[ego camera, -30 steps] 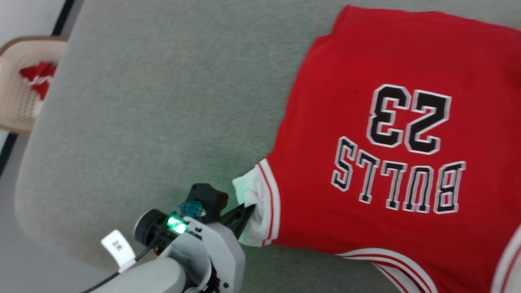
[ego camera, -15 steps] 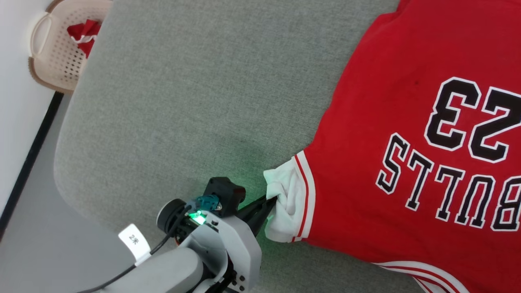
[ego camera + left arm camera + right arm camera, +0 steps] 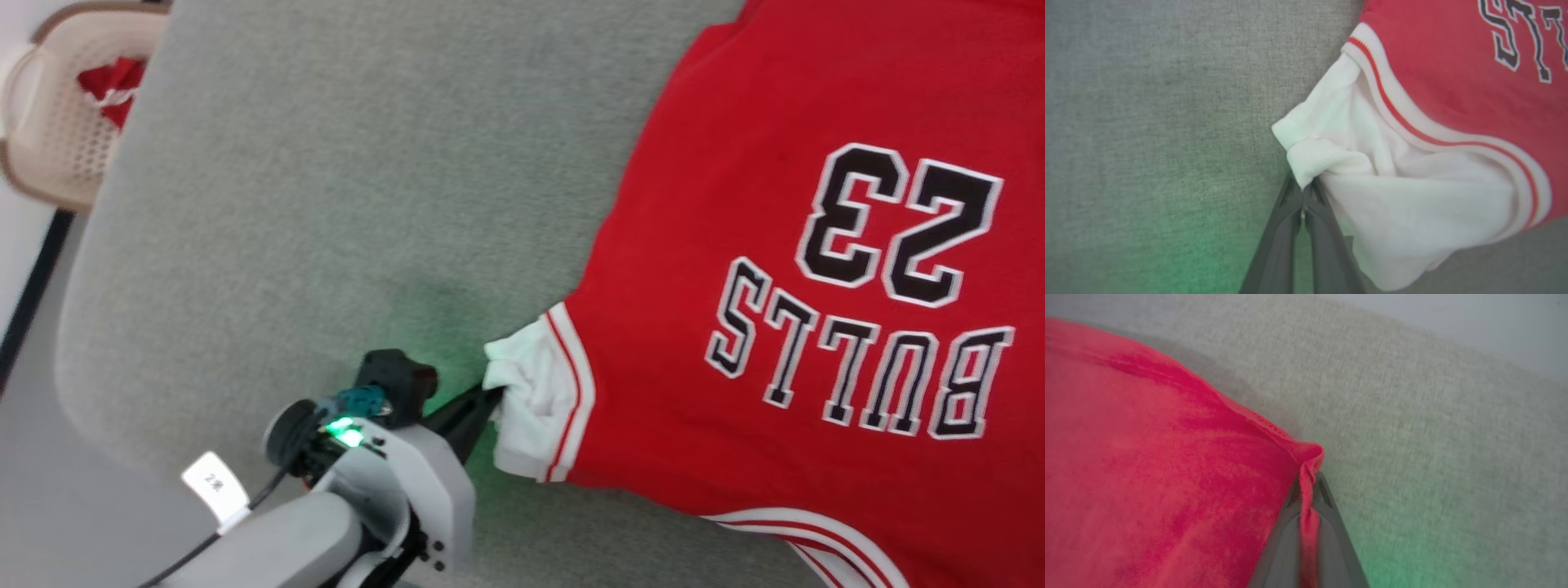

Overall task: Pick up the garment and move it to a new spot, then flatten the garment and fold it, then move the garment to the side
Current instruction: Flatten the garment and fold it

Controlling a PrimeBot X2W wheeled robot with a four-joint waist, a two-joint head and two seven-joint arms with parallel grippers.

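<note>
Grey soft cloth covers the surface [image 3: 326, 204], and both hands are down at it. The left hand [image 3: 492, 398] is pinched tight on the edge of the white sleeve [image 3: 539, 408] of the garment [image 3: 735, 180]. The head view is too far off to make that pinch clear. The left wrist view shows it up close: the two dark fingers [image 3: 1280, 245] meet with a little fold of sleeve between their tips. In the right wrist view the right hand [image 3: 1308, 482] is squeezed tight too, with a red corner of the garment caught between its fingers. The head view shows the big red garment spread on the right part of the surface. Its black and white letters [image 3: 857, 367] face up and read upside down. At the top left, just past the edge of the surface, sits a pale basket [image 3: 49, 155] full of little holes. A small bunch of red and white cloth [image 3: 110, 82] lies inside it.
</note>
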